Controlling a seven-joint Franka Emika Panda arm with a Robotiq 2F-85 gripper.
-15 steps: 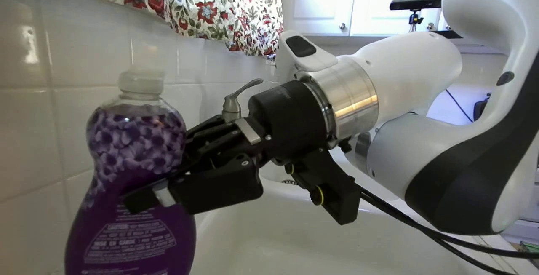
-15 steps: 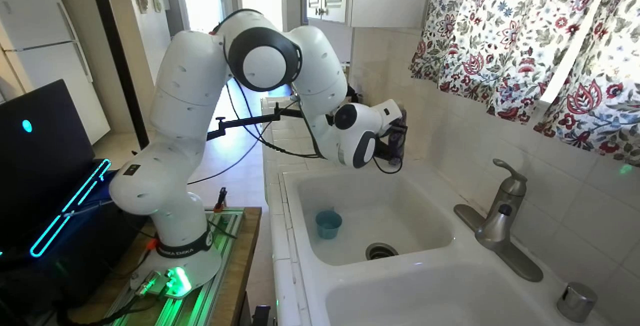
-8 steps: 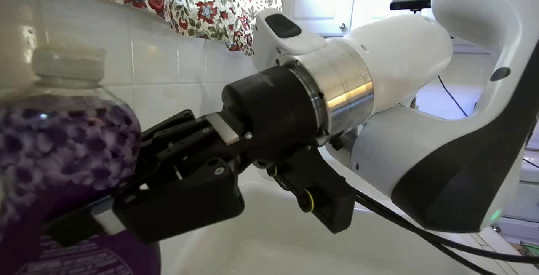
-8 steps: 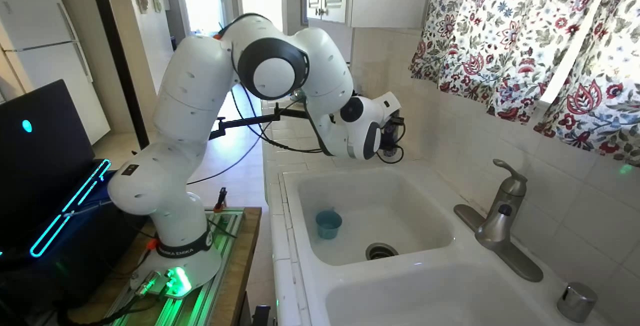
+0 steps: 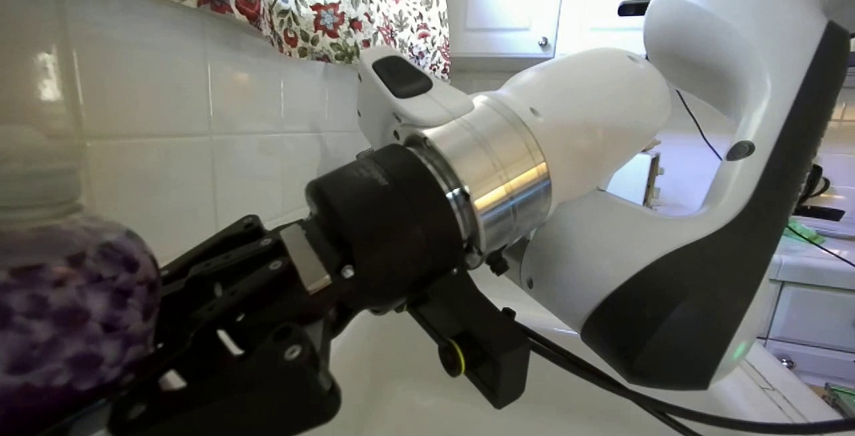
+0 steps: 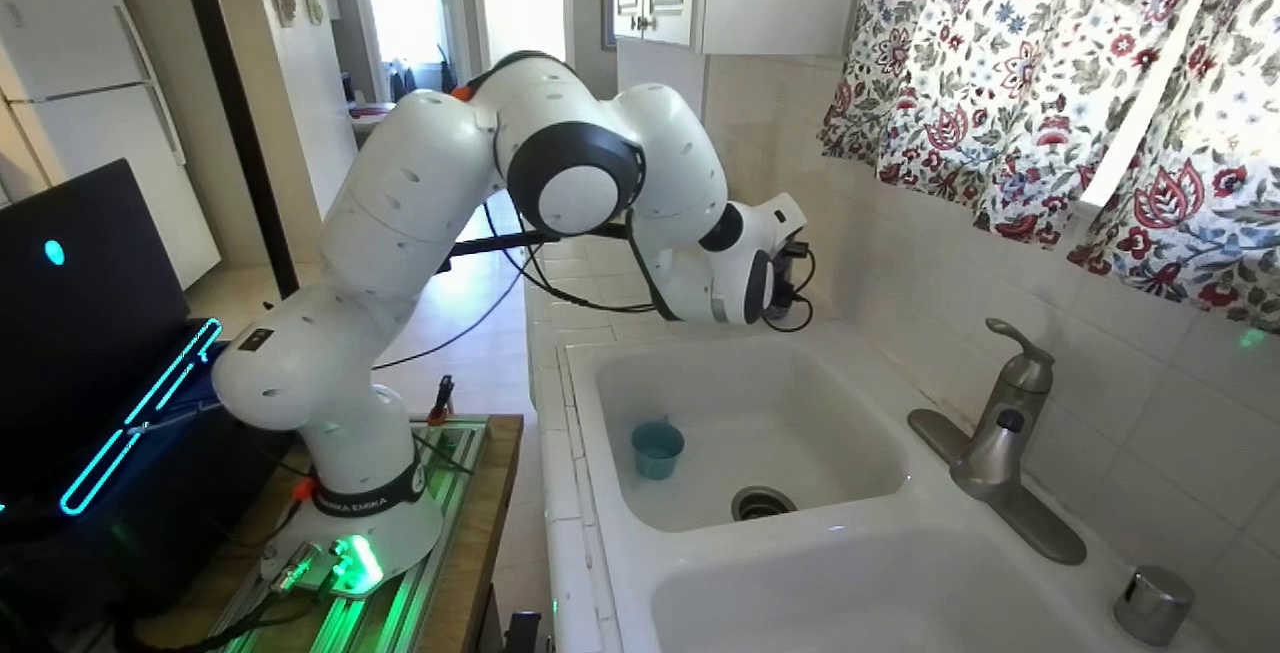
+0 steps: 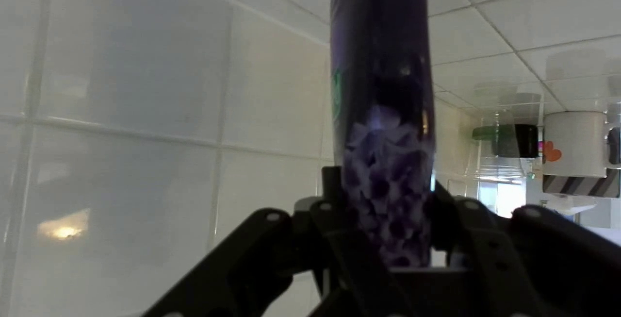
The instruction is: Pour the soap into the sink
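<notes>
The soap [image 5: 73,302], a bottle of purple liquid with a flower-patterned label, is at the left edge of an exterior view, upright, blurred and partly cut off. My gripper [image 7: 385,191] is shut on its patterned upper part; the soap [image 7: 383,89] fills the middle of the wrist view, which stands upside down. In an exterior view my gripper [image 6: 790,283] is mostly hidden behind the wrist, beyond the far basin near the tiled wall, and the soap barely shows. The white double-basin sink [image 6: 780,530] lies below and nearer; part of the sink [image 5: 427,369] shows under the arm.
A blue cup [image 6: 657,449] sits in the far basin near the drain [image 6: 762,503]. The metal faucet [image 6: 1000,443] stands along the tiled wall [image 5: 147,195]. A mug [image 7: 575,142] and a clear cup [image 7: 499,157] show in the wrist view. Cables [image 5: 621,389] hang from the arm.
In an exterior view the gripper and the held soap have moved left and closer to the camera, then down. The arm's elbow has lowered and shifted right in an exterior view.
</notes>
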